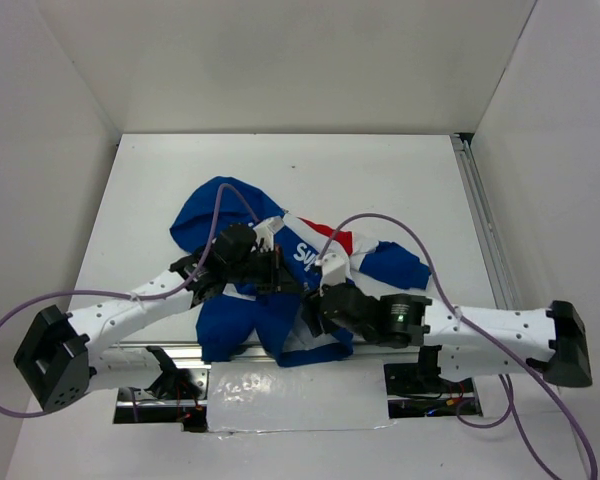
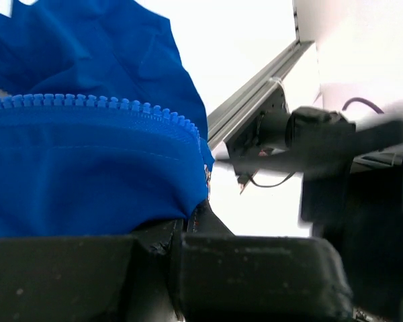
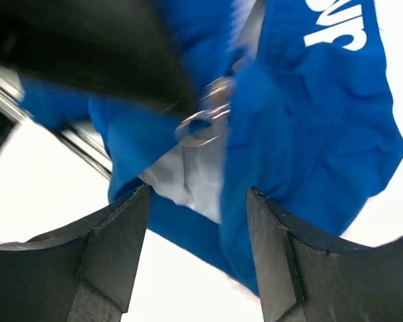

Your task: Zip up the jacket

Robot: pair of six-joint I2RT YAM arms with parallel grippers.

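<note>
Finds the jacket (image 1: 235, 335) bunched in a heap at the near middle of the table (image 1: 380, 170), front apparently open with white lining showing. Finds the left gripper (image 2: 188, 231) pressed together on blue cloth just below the zipper teeth (image 2: 87, 102), pinching that edge. Finds the right gripper (image 3: 198, 194) spread, holding nothing, the metal zipper pull (image 3: 203, 124) just beyond its fingertips. Judged step: one side anchored, pull not yet gripped. Calls next for closing squarely on that small tab, then drawing along the teeth with cloth taut. Cannot tell whether both tooth rows are engaged.
</note>
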